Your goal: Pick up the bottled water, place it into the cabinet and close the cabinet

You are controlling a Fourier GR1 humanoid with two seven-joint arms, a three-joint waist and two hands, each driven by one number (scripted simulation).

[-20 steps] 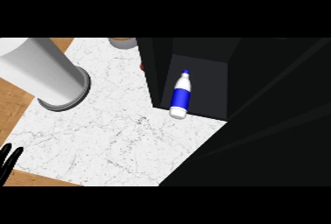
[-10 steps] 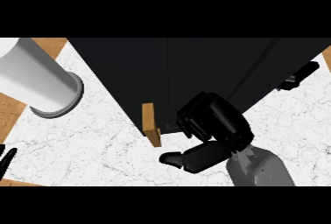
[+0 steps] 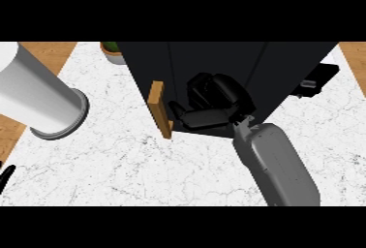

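Note:
The black cabinet (image 3: 221, 63) stands at the top middle of the marble counter. Its wooden door handle (image 3: 160, 110) shows upright at the cabinet's front left, close against the body. My right hand (image 3: 214, 99) lies against the cabinet's dark front just right of that handle. Its fingers are curled and its thumb (image 3: 196, 117) reaches toward the door handle. The grey right forearm (image 3: 277, 167) comes in from the lower right. No bottled water shows. Only the fingertips of my left hand (image 3: 6, 175) show, at the lower left edge, straight and holding nothing.
A tall white cylinder (image 3: 32, 94) stands at the left, partly over the wooden floor side. A small green plant pot (image 3: 111, 51) peeks out behind the cabinet's left corner. A black fitting (image 3: 314, 80) juts from the cabinet's right side.
A second ago the cabinet stood open with the bottle lying inside. Since then my right hand has come in and the door has swung against the cabinet, hiding the bottle.

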